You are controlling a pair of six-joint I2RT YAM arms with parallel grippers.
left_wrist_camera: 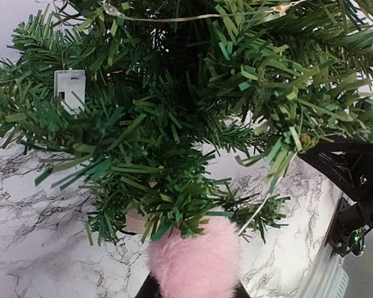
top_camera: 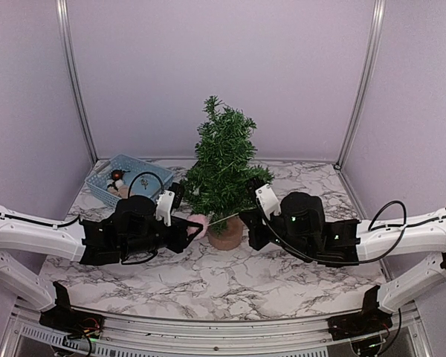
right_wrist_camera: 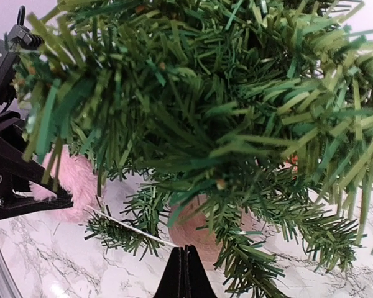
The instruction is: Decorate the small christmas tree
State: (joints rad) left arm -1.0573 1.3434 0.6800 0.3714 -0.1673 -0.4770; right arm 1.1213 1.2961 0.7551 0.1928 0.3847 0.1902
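The small christmas tree (top_camera: 221, 167), a dark green bristly fir on a tan stump, stood upright mid-table between both arms. A thin light wire (left_wrist_camera: 174, 17) already lay in its branches. The left gripper (top_camera: 193, 227) pinched a pink fluffy pom-pom (left_wrist_camera: 196, 261) under the lowest boughs, apparently not yet hung. The right gripper (right_wrist_camera: 186, 270) was pressed together. More ornaments (top_camera: 117, 177) lay in the blue woven basket (top_camera: 145, 166).

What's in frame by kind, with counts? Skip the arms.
small christmas tree: 1
pink pompom: 1
light wire: 1
small white box in the branches: 1
blue basket: 1 (contents too small to count)
Total: 5
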